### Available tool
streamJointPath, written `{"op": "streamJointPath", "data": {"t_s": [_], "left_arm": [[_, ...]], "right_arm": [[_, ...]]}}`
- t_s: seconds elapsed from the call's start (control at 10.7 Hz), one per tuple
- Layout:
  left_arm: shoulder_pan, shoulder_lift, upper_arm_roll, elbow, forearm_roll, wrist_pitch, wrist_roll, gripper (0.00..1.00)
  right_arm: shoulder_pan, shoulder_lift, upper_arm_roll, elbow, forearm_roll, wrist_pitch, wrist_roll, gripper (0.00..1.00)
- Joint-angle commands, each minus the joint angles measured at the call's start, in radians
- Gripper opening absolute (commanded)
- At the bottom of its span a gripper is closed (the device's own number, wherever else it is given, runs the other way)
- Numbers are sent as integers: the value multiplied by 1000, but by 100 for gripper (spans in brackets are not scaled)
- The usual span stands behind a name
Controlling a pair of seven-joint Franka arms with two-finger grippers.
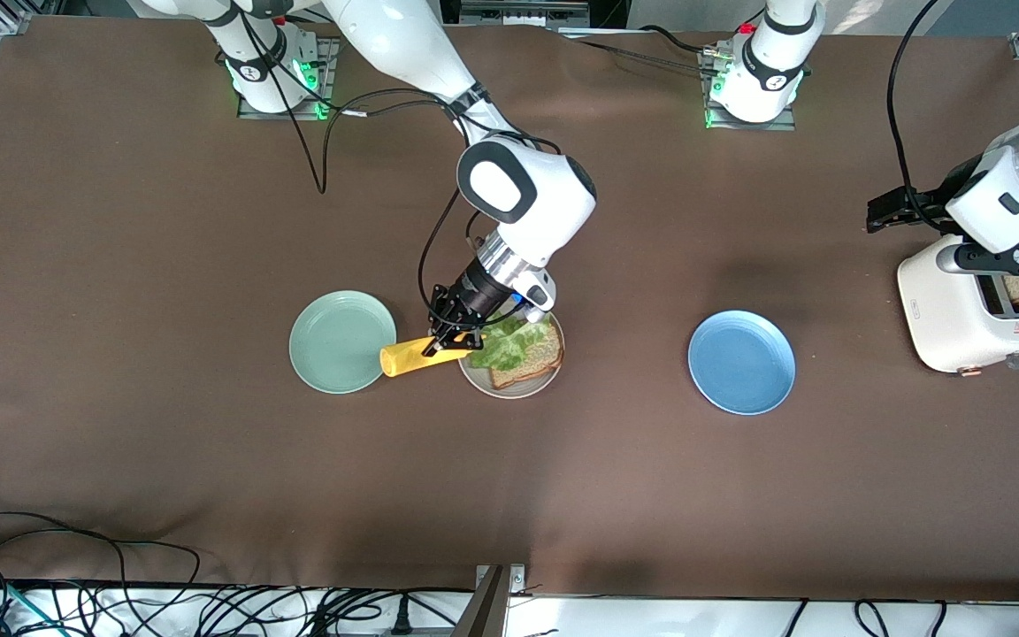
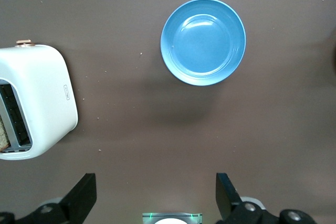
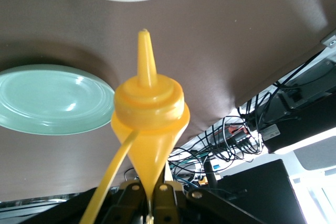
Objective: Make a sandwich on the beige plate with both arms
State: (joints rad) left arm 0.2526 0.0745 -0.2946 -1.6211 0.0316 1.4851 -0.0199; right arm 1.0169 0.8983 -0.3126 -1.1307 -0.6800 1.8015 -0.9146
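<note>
Sauce step: the right tool (image 1: pixel 449 343) grips the yellow squeeze bottle (image 1: pixel 412 356), tipped at the beige plate's (image 1: pixel 509 390) rim beside the lettuce (image 1: pixel 514 347) on the bread (image 1: pixel 532 364). Next, setting it down on the mint-green plate. The left tool (image 2: pixel 157 195) waits wide above the toaster (image 1: pixel 961 323).

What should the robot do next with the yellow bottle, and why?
Probably set the yellow squeeze bottle down on the mint-green plate. The right claw is shut on the bottle, which lies sideways between the mint-green plate and the beige plate, its nozzle at the lettuce's edge. The left claw waits open above the table, near the toaster.
</note>
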Motion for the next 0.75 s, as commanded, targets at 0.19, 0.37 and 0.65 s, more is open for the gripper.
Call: {"op": "streamJointPath", "data": {"t_s": [0.19,0.37,0.65], "left_arm": [[2,7,-3,-2,21,-2,0,100],[4,7,-3,-2,21,-2,0,100],[8,13,6,-2,22,-5,3,100]], "right_arm": [[-164,-223,43,-179,322,7,-20,0],[-245,-297,49,-260,478,16,-21,0],[-371,-360,49,-339,728,25,-119,0]]}}
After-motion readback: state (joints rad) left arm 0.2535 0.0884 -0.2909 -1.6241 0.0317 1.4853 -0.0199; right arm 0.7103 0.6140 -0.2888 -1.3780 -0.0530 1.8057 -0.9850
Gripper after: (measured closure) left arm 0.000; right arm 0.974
